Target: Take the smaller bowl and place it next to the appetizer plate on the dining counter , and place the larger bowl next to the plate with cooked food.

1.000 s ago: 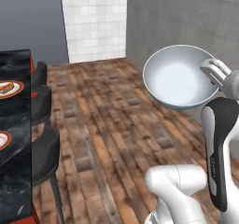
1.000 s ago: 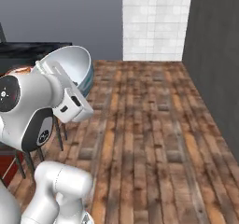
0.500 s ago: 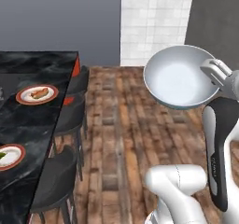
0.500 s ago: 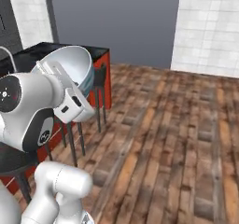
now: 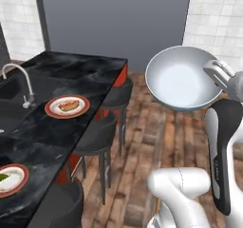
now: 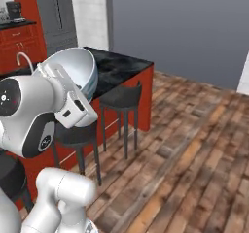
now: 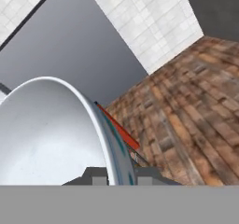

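Floor was brown wood plank (image 6: 194,144); walls grey (image 5: 114,23) with white tile (image 5: 216,18) (both sides). Black stools (image 5: 97,139) stood alongside.

no readable text, labels or signs

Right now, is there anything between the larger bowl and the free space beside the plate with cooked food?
Nothing visible blocks it. The gripper is shut on the larger bowl, held in the air off the dining counter. Bare black top lies around the plate with cooked food; the faucet stands apart.
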